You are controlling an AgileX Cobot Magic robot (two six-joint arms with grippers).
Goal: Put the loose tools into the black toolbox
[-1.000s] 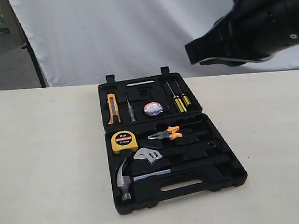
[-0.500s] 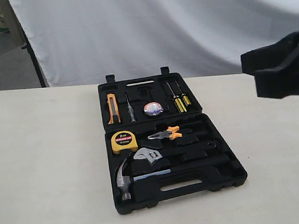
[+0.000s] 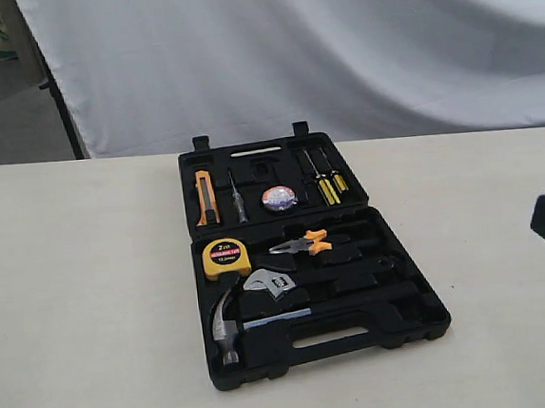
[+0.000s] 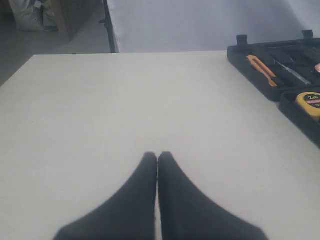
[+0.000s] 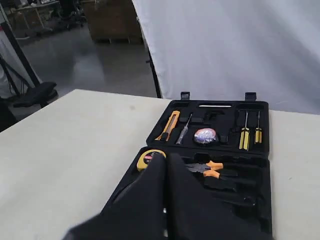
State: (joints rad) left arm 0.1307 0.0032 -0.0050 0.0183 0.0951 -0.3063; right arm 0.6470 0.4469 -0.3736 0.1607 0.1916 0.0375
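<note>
From my station the job looked all but done: the black toolbox lay open on the desk near the middle, and I could find no tool lying loose outside it. The claw hammer sat in the front recess of the near half, head to the left. The adjustable wrench lay just behind it, though I could not tell whether it was pressed fully home. The small roll of tape rested in the far half, between the screwdrivers. I judged nothing was left beyond perhaps seating the wrench. The left hand had its fingers pressed together on nothing, high over bare desk, well apart from the box. The right hand was likewise closed and empty, looking at the box from the near side. Only the exterior view gave me the hammer and wrench; the right wrist view hid them behind its own fingers, and the left wrist view caught just a corner of the box. The exterior view showed no left hand and only a dark sliver at its right edge, so the finger positions came from the wrist views alone.
</note>
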